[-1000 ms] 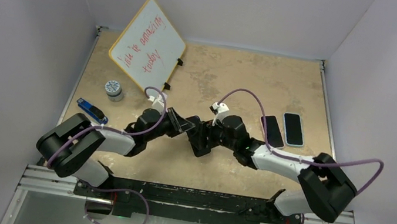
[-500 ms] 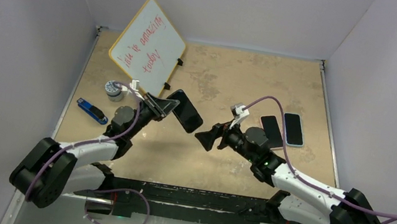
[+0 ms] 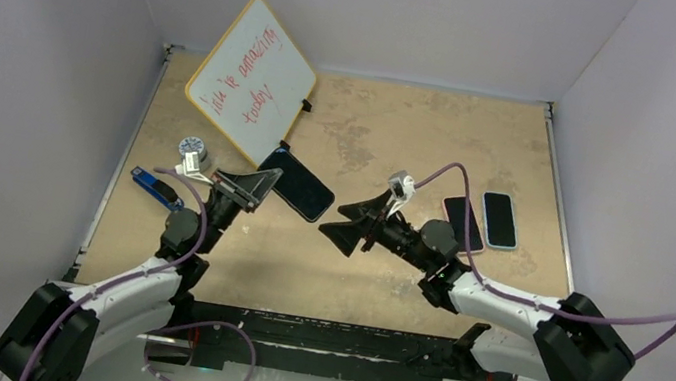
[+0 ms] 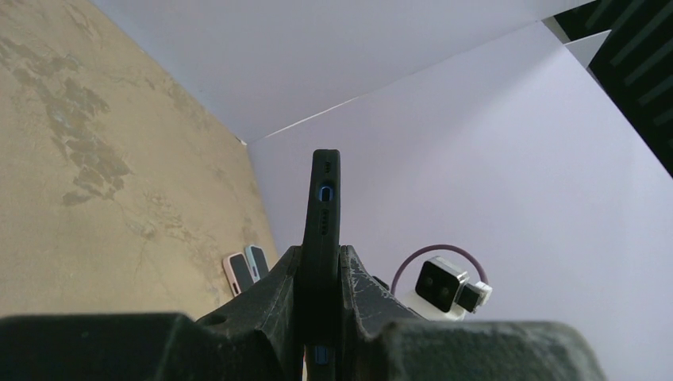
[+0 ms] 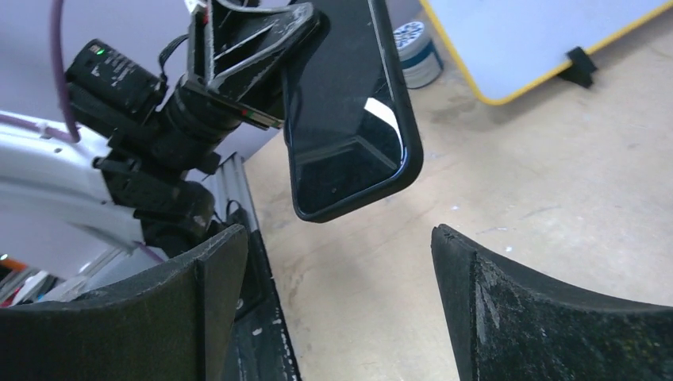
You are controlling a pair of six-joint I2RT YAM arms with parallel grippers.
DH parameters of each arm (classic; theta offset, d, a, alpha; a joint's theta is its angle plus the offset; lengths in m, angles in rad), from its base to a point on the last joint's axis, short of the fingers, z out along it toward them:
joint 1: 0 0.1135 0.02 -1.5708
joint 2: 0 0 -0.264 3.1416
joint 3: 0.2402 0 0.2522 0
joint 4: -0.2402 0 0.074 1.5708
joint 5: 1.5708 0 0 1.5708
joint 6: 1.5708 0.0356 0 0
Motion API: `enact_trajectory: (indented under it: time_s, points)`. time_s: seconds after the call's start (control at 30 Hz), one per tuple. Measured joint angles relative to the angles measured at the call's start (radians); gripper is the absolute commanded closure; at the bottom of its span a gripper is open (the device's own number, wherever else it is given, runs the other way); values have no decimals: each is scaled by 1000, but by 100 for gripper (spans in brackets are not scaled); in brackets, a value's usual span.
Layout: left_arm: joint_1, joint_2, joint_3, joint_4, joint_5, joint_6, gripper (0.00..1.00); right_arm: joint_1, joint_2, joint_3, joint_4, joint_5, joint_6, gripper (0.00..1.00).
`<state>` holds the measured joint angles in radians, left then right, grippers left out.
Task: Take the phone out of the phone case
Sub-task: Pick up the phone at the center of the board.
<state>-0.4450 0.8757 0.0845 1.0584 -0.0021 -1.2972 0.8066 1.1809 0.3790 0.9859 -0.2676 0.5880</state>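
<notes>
A phone in a black phone case [image 3: 301, 186] hangs in the air left of centre, held at one end with its dark screen up. My left gripper [image 3: 259, 183] is shut on it. In the left wrist view the cased phone [image 4: 322, 208] stands edge-on between the left gripper's [image 4: 319, 268] pads, a blue port showing through the case. My right gripper [image 3: 341, 229] is open, a short gap to the right of the phone's free end. In the right wrist view the phone [image 5: 346, 111] floats above and beyond the right gripper's [image 5: 337, 236] spread fingers, touching neither.
A tilted whiteboard [image 3: 252, 75] with red writing stands at the back left. A small round jar [image 3: 193, 150] and a blue object [image 3: 156, 187] lie near the left edge. Two more phones [image 3: 464, 222] [image 3: 500, 220] lie flat at the right.
The two grippers were together at the table's middle a second ago. The left arm has since swung left with the cased phone, and the right gripper has opened and risen.
</notes>
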Motion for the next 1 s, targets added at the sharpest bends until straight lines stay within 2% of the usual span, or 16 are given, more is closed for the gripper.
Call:
enact_trajectory:
  time_s: [0.07,0.3,0.73,0.8,0.93,1.0]
  points:
    - [0,-14,-4,-2,0,-14,100,0,35,-5,66,-40,8,23]
    - [0,-25,-5,17,1,-63,100,6,132,-12,286,-117,31,30]
    - [0,-17,-6,62,38,-108,100,26,238,12,442,-167,41,43]
    - [0,-16,-6,67,42,-111,100,26,244,15,451,-169,41,48]
    - [0,-13,-6,85,51,-117,100,26,267,18,485,-170,40,66]
    - [0,-12,-6,94,55,-116,100,27,284,20,499,-175,43,72]
